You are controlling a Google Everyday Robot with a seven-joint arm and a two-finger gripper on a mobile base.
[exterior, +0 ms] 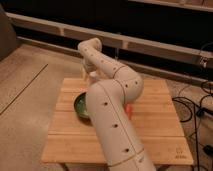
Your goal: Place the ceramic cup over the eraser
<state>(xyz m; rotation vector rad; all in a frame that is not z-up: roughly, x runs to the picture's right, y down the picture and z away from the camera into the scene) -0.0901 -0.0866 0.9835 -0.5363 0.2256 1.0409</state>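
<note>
My gripper [88, 70] hangs down from the wrist over the back left part of the wooden table [155, 130]. A small cream-white thing, which looks like the ceramic cup [94, 76], sits right at the gripper's tip, just above the table's back edge. Whether it is held I cannot tell. I cannot make out an eraser; my own arm [112, 115] covers the middle of the table.
A green bowl [80, 106] stands on the table's left half, partly behind my arm. A small orange-red thing [130, 110] peeks out to the right of the arm. Cables [197, 107] lie on the floor at the right. A dark wall runs behind.
</note>
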